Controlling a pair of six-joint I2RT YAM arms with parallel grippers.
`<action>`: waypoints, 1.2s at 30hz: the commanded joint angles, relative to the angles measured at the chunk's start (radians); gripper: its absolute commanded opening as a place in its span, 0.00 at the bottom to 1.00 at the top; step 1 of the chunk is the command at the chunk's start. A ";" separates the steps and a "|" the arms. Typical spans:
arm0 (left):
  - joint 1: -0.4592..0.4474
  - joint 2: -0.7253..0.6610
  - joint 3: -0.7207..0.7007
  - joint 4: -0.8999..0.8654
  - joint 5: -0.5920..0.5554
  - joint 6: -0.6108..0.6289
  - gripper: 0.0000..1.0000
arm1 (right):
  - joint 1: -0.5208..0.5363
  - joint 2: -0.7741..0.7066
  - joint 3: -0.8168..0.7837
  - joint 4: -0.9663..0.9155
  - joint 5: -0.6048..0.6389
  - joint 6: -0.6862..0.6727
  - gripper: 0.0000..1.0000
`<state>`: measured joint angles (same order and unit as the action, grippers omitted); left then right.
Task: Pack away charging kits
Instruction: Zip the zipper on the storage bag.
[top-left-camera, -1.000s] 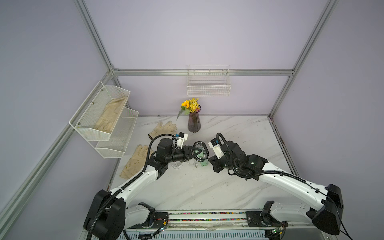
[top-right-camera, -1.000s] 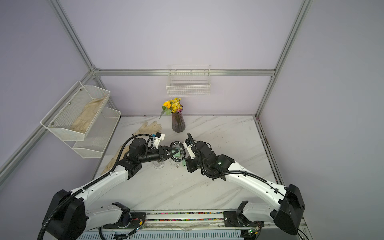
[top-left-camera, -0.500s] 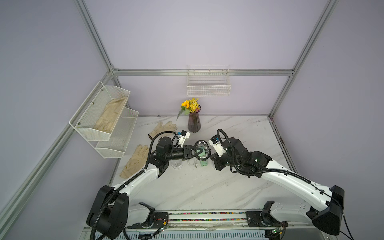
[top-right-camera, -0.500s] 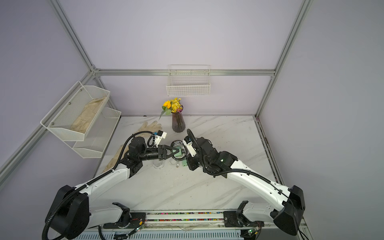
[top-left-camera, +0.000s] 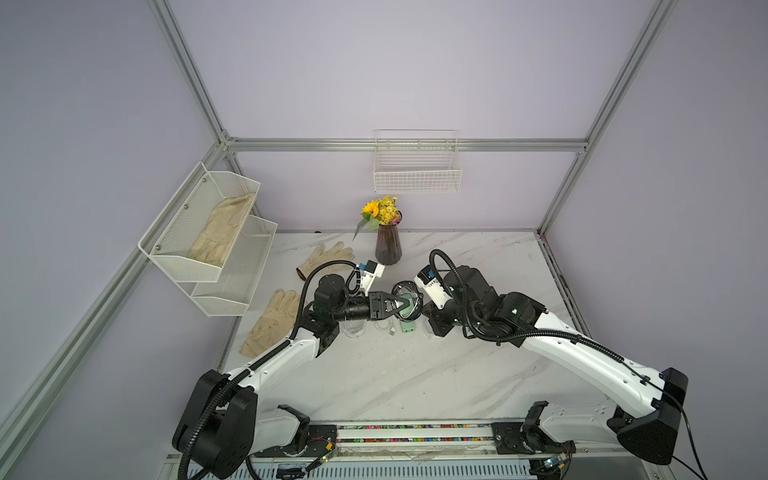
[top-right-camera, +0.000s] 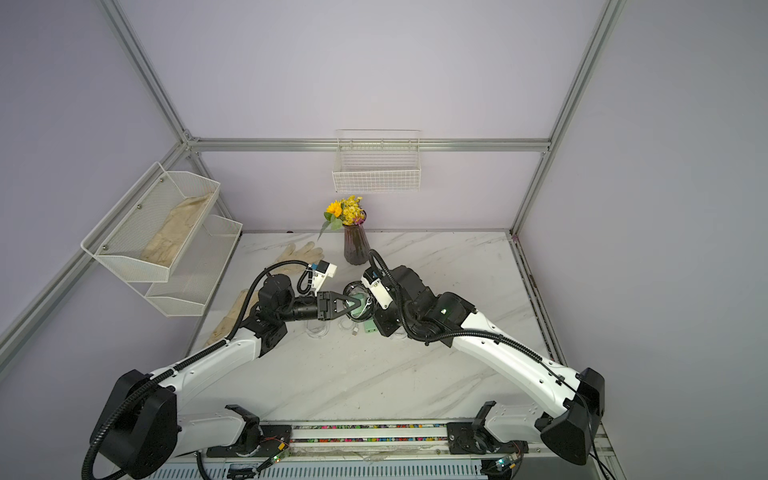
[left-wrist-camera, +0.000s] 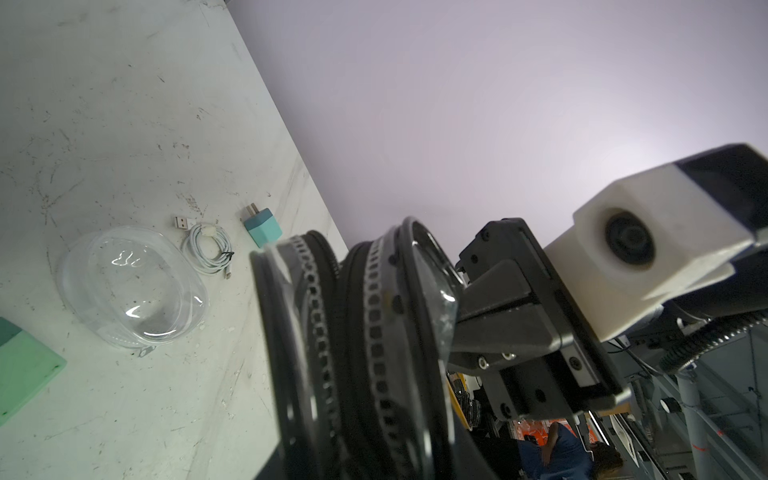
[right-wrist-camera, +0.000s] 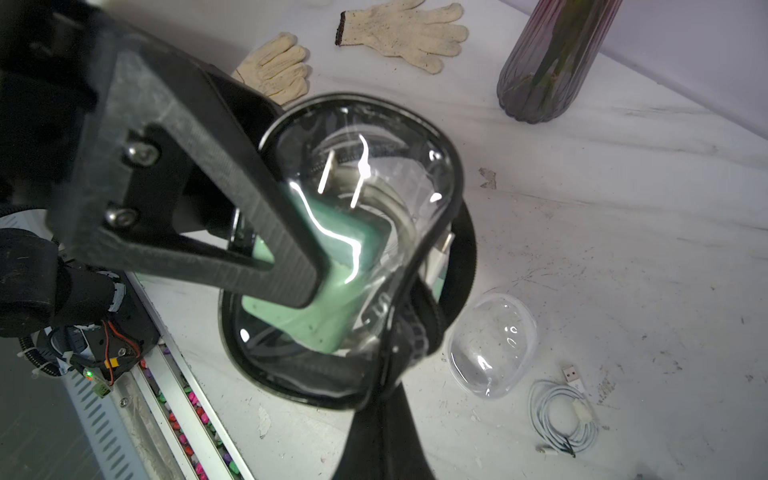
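A clear oval case (right-wrist-camera: 374, 199) with a black zipper rim hangs above the table between both arms. Inside it lie a mint green plug adapter (right-wrist-camera: 332, 307) and a white cable coil. My left gripper (top-left-camera: 409, 305) is shut on the case's two faces; one of its fingers (right-wrist-camera: 249, 232) crosses the case in the right wrist view. My right gripper (right-wrist-camera: 382, 419) is shut on the case's black zipper edge. On the table lie a teal adapter (left-wrist-camera: 262, 232), a coiled white cable (left-wrist-camera: 208, 249) and another mint adapter (top-left-camera: 408, 328).
Clear cases (left-wrist-camera: 133, 286) (right-wrist-camera: 492, 345) sit on the marble near the loose cables. Cream gloves (top-left-camera: 274, 322) (top-left-camera: 328, 257) lie at the left and a flower vase (top-left-camera: 387, 247) stands behind the grippers. A wire rack (top-left-camera: 208, 241) hangs on the left wall.
Both arms have risen slightly with the case held between them. Neither grip has changed.
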<state>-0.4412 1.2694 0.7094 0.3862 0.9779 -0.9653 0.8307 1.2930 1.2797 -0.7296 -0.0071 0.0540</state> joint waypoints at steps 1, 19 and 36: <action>-0.062 0.002 -0.028 -0.023 0.164 0.057 0.00 | -0.014 0.019 0.059 0.146 -0.003 -0.048 0.00; -0.070 -0.072 0.002 -0.175 0.052 0.110 0.00 | -0.018 0.003 0.066 0.096 0.116 -0.063 0.00; -0.026 -0.056 0.062 -0.328 -0.032 0.212 0.00 | -0.018 -0.074 0.078 0.005 0.074 -0.089 0.00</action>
<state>-0.4732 1.2049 0.7315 0.1898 0.9146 -0.8009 0.8257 1.2530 1.3033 -0.7898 0.0166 -0.0132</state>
